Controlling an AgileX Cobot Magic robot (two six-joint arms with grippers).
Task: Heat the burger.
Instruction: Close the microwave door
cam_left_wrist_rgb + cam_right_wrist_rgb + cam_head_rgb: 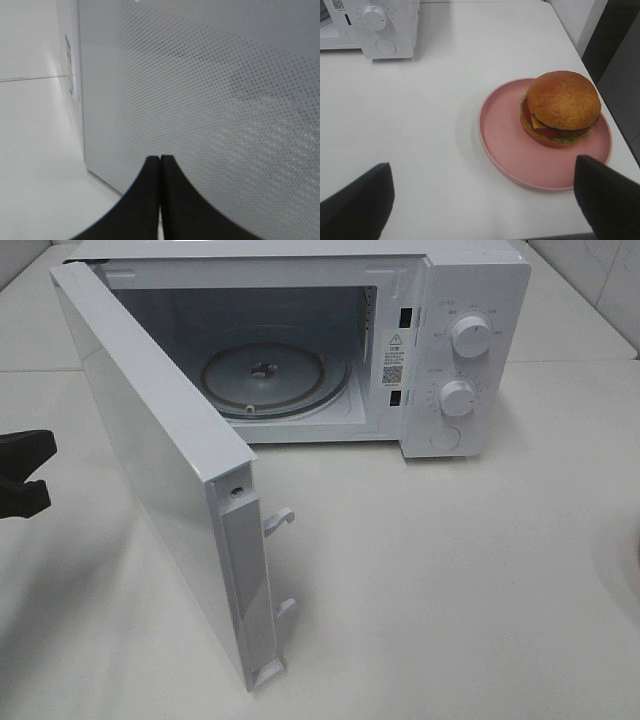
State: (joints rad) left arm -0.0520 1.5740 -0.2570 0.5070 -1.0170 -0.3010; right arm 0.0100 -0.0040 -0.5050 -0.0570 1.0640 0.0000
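My right fingers (482, 200) spread wide just short of the pink plate (505, 130), ready to straddle it; the burger (562, 108) sits beyond them, off-centre. My left fingers (160, 165) press together, holding nothing, facing the microwave door (225, 90), which stands open for loading.

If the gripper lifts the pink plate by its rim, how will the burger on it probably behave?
The burger sits off-centre on the plate, so the plate may tip toward it. Its stacked layers look loose and could shift. The plate's smooth surface probably lets it slide.
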